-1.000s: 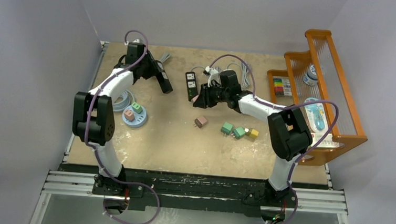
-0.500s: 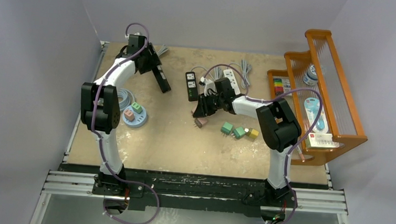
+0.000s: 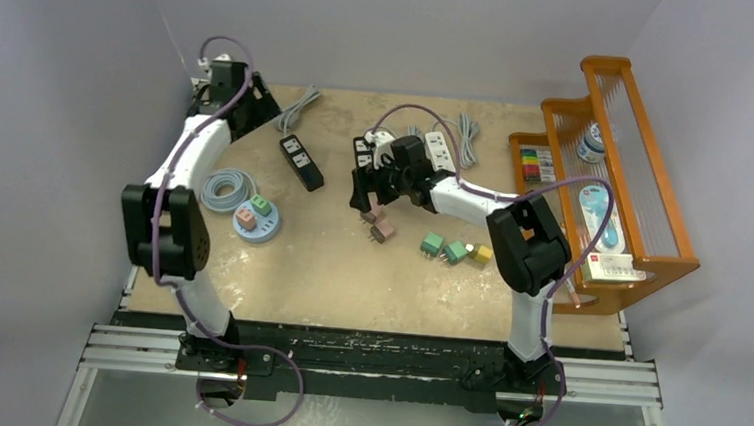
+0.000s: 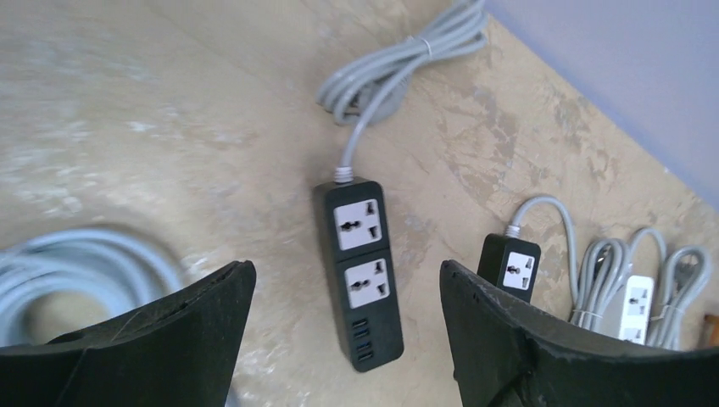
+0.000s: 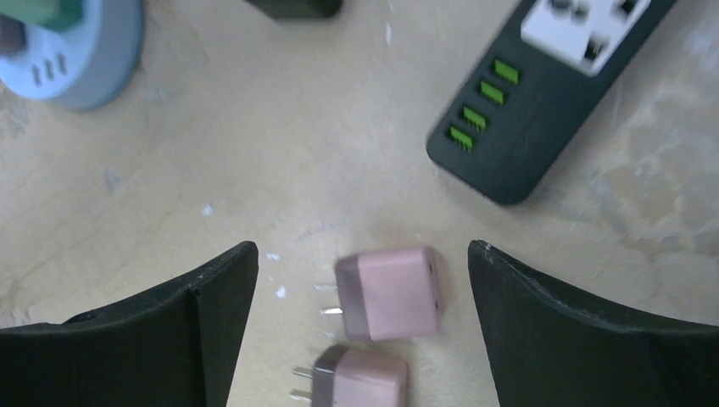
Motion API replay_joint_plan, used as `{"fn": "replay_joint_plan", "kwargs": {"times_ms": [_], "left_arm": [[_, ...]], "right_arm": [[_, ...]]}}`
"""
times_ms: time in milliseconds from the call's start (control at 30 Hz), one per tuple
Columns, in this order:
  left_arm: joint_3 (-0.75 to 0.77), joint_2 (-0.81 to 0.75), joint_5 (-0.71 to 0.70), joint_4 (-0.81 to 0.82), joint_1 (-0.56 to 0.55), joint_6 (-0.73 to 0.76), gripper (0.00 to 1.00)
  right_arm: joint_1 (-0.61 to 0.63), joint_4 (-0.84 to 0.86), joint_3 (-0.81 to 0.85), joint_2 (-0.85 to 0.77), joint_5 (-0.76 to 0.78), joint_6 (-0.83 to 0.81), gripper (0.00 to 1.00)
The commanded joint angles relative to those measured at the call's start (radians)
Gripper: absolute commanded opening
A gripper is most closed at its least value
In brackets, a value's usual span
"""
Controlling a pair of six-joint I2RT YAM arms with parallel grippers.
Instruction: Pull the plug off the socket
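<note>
One boxy pink plug (image 5: pixel 390 292) lies unplugged, prongs toward nine o'clock. Left gripper (image 4: pixel 343 271) and right gripper (image 5: pixel 363 248) both gape, empty.

Walls: pale grey walls (image 3: pixel 416 25) all round, soft even light.
Table: beige table (image 3: pixel 348 281), mottled, scuffed.
Right: orange wooden rack (image 3: pixel 665 261).
Front: metal rail (image 3: pixel 612 380).

Pink plug (image 5: pixel 390 292), black socket strip (image 4: pixel 358 271)

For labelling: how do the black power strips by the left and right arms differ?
The left power strip has blue USB ports; the right power strip has green. From above the left strip shows whole; the right arm covers part of the right one. Both are black with white sockets.
</note>
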Motion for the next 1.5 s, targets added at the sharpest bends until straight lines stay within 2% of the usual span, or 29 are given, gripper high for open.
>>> {"fn": "replay_joint_plan", "kwargs": {"times_ms": [0,100,267,433,633,833,1067,1333,1467], "left_arm": [[-0.112,-0.216,-0.023,0.065,0.101,-0.017,0.79],[-0.230,-0.333,-0.004,0.100,0.167,-0.052,0.80],[-0.411,-0.496,0.020,0.115,0.279,-0.078,0.82],[-0.556,-0.586,0.095,0.135,0.388,-0.105,0.83],[-0.682,-0.655,0.151,0.167,0.424,-0.138,0.84],[-0.741,-0.667,0.188,0.190,0.424,-0.148,0.85],[-0.736,-0.640,0.204,0.200,0.424,-0.143,0.85],[-0.752,-0.623,0.208,0.217,0.424,-0.150,0.87],[-0.752,-0.618,0.207,0.217,0.424,-0.149,0.87]], "right_arm": [[0.087,0.071,0.107,-0.115,0.137,-0.069,0.93],[0.147,0.119,0.175,-0.093,0.113,-0.090,0.92],[0.214,0.084,0.355,0.029,0.073,-0.115,0.89],[0.271,0.077,0.489,0.146,0.036,-0.148,0.85],[0.294,0.079,0.592,0.261,0.023,-0.127,0.81],[0.312,0.091,0.633,0.323,-0.018,-0.128,0.79],[0.323,0.099,0.651,0.370,-0.056,-0.125,0.77],[0.331,0.035,0.811,0.486,-0.083,-0.130,0.73],[0.332,0.000,0.889,0.545,-0.082,-0.129,0.67]]}}
